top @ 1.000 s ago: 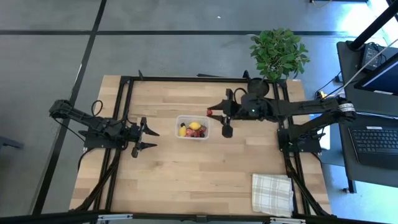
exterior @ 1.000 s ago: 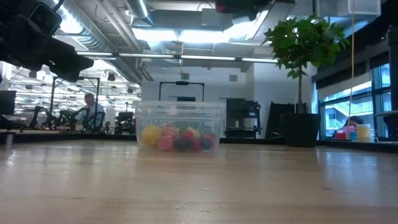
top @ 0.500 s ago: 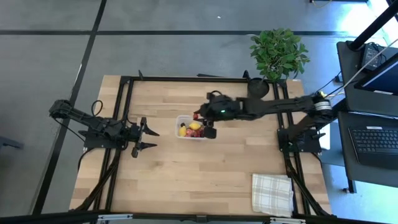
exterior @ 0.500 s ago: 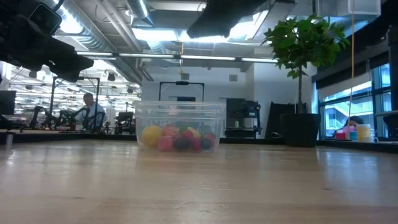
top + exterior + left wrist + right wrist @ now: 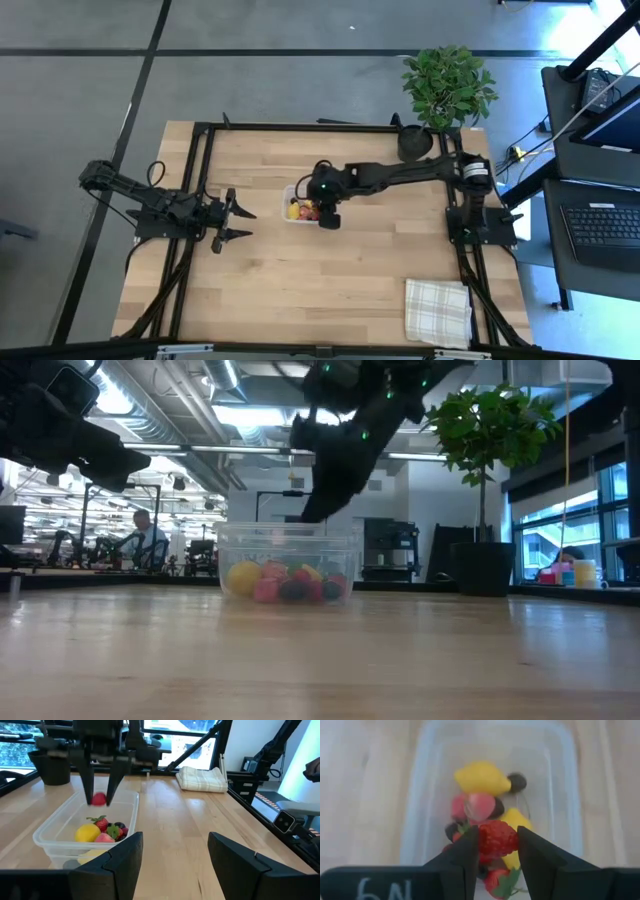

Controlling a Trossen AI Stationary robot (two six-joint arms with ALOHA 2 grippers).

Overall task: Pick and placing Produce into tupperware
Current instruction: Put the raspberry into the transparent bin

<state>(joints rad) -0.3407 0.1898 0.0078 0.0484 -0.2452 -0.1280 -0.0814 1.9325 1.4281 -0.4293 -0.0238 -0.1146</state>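
Observation:
The tupperware is a clear tub in the middle of the table. It holds produce: yellow lemon shapes, red berries and dark balls. My right gripper hangs over the tub's open top, shut on a red berry; the low view shows its fingers just above the rim. My left gripper waits open near the table's left side, pointing level at the tub, nothing between its fingers. My right gripper pinches the red berry's two opposite sides between its two fingers, close to their free ends. The fingers slant down from the table's right side. The berry hangs clear above the produce in the tub.
A potted plant stands at the far right corner, its black pot beyond the tub. A checked cloth lies folded at the near right. Bare wood lies in front of the tub and to its left.
My right gripper has moved a little toward the table's left from just right of the tub and come down, tipping its fingers downward. It has carried the red berry from beside the tub to just above the tub's open top, staying shut on it.

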